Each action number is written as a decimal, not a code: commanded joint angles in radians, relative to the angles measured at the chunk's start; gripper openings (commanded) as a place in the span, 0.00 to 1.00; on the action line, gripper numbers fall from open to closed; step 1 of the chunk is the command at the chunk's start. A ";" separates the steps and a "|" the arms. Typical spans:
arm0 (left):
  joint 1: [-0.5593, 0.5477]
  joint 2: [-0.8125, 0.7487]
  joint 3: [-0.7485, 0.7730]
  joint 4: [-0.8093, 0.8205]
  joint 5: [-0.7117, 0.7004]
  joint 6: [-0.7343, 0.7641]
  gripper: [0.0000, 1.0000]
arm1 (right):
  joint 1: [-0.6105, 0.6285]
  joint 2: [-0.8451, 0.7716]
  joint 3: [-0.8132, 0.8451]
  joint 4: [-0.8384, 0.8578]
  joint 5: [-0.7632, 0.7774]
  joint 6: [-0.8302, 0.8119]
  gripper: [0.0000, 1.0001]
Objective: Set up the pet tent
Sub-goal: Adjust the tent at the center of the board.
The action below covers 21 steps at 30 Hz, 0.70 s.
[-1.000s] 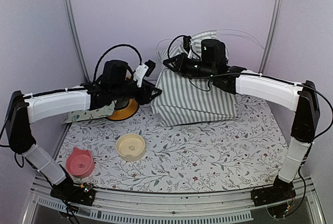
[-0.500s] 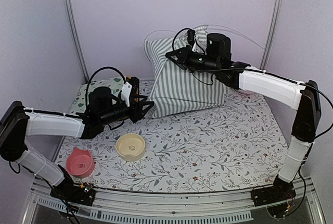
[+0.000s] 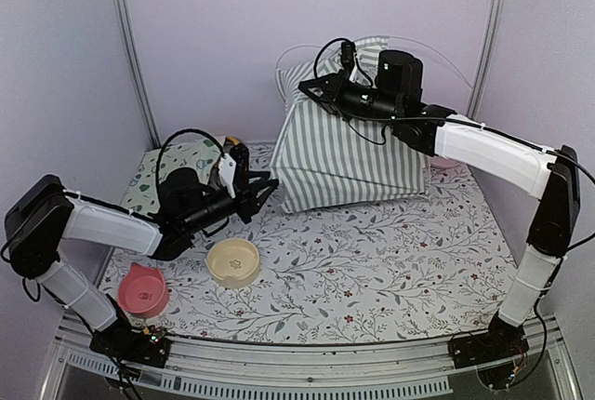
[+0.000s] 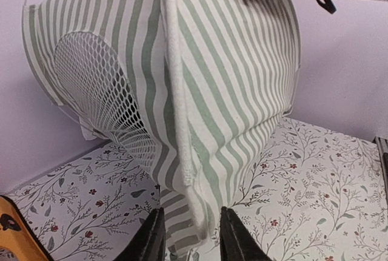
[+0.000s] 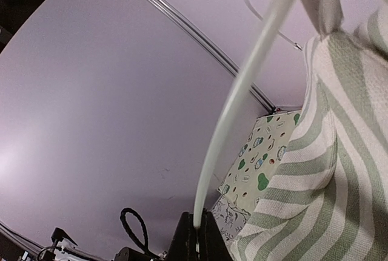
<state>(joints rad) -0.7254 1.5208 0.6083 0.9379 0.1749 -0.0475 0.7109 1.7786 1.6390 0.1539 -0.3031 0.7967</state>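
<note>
Grey-green striped fabric pet tent (image 3: 344,153) looks half-raised: right gripper (image 5: 197,240) jaws clenched on its thin white pole (image 5: 242,91), left gripper (image 4: 189,240) jaws parted astride the hem.

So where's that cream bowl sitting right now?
Top view: the cream bowl sits front-left on the floral tablecloth, beside the pink bowl, near the left gripper.

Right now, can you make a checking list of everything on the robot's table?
Surface: floral table cover, flat.
Job's things: pet tent at the back, its tent pole bowed.
Clutter: cream bowl, pink bowl, printed mat.
Grippers: left gripper open around the tent's hem; right gripper shut on the tent pole.
Cables: black cables loop above both wrists.
Surroundings: lilac walls.
</note>
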 commanded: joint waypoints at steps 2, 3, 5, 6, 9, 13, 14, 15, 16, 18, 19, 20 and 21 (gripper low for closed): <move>-0.015 0.045 0.004 0.076 0.013 0.019 0.30 | -0.039 -0.051 0.024 0.027 0.059 0.032 0.00; -0.014 0.051 0.004 0.080 0.013 0.018 0.30 | -0.039 -0.052 0.024 0.026 0.059 0.032 0.00; -0.014 0.062 0.005 0.091 0.011 0.014 0.30 | -0.039 -0.053 0.025 0.025 0.059 0.032 0.00; -0.014 0.067 0.007 0.098 0.008 0.011 0.30 | -0.039 -0.054 0.025 0.024 0.059 0.032 0.00; -0.015 0.075 0.012 0.109 -0.012 0.006 0.29 | -0.039 -0.055 0.025 0.021 0.059 0.029 0.00; -0.015 0.086 0.028 0.111 -0.025 0.005 0.28 | -0.039 -0.057 0.025 0.016 0.059 0.027 0.00; -0.014 0.089 0.034 0.109 -0.020 0.006 0.28 | -0.039 -0.057 0.024 0.015 0.061 0.027 0.00; -0.015 0.092 0.038 0.106 -0.015 0.005 0.28 | -0.039 -0.056 0.024 0.015 0.061 0.027 0.00; -0.015 0.094 0.041 0.107 -0.011 0.004 0.27 | -0.039 -0.057 0.024 0.014 0.063 0.026 0.00; -0.015 0.100 0.047 0.102 -0.004 0.002 0.23 | -0.039 -0.059 0.024 0.012 0.067 0.023 0.00; -0.015 0.101 0.047 0.103 -0.005 0.000 0.21 | -0.038 -0.060 0.024 0.012 0.068 0.021 0.00; -0.014 0.101 0.046 0.107 -0.005 -0.003 0.20 | -0.039 -0.058 0.024 0.011 0.070 0.020 0.00; -0.015 0.101 0.043 0.112 -0.007 -0.006 0.18 | -0.039 -0.058 0.024 0.009 0.071 0.017 0.00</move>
<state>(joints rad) -0.7265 1.6104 0.6323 1.0126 0.1669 -0.0475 0.7101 1.7588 1.6390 0.1535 -0.3012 0.7975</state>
